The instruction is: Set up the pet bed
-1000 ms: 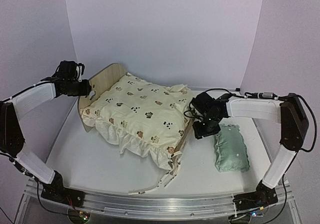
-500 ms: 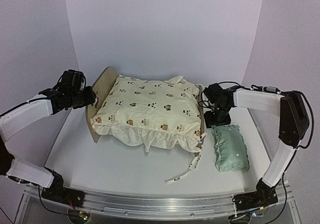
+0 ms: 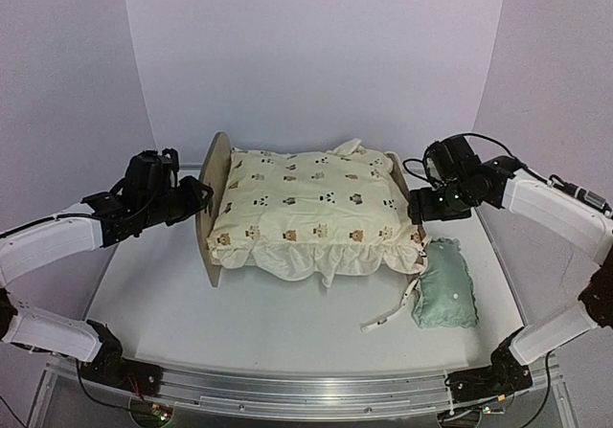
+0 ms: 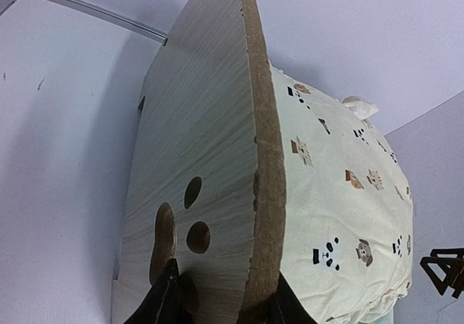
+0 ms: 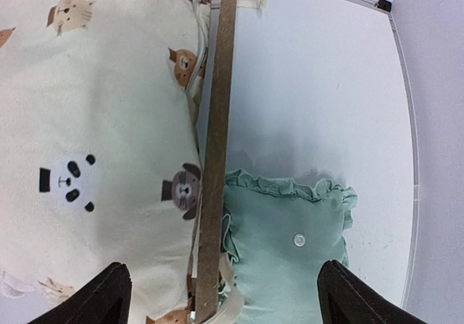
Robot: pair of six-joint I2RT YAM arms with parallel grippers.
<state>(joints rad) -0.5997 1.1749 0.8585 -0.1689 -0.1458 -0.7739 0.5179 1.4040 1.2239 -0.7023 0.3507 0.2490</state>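
The pet bed point(image 3: 216, 191) stands mid-table, its arched wooden headboard point(image 4: 206, 157) on the left with the paw-print cutout showing. A cream bear-print cushion point(image 3: 311, 203) covers its base and hangs over the front. My left gripper point(image 3: 199, 201) is shut on the headboard's upper edge, one finger point(image 4: 167, 298) on the outer face and the other on the cushion side. My right gripper point(image 3: 419, 208) hovers open above the bed's wooden end rail point(image 5: 217, 157), fingers point(image 5: 109, 295) wide apart and touching nothing.
A small mint green pillow point(image 3: 443, 294) lies on the table right beside the bed's right end, also under my right gripper point(image 5: 230, 295). Cushion ties point(image 3: 388, 313) trail onto the table in front. White walls close in on three sides.
The bed has swung from a diagonal to lie square with the table's front, headboard at left. My right gripper opened, let go of the end rail and lifted away. My left gripper followed the headboard.
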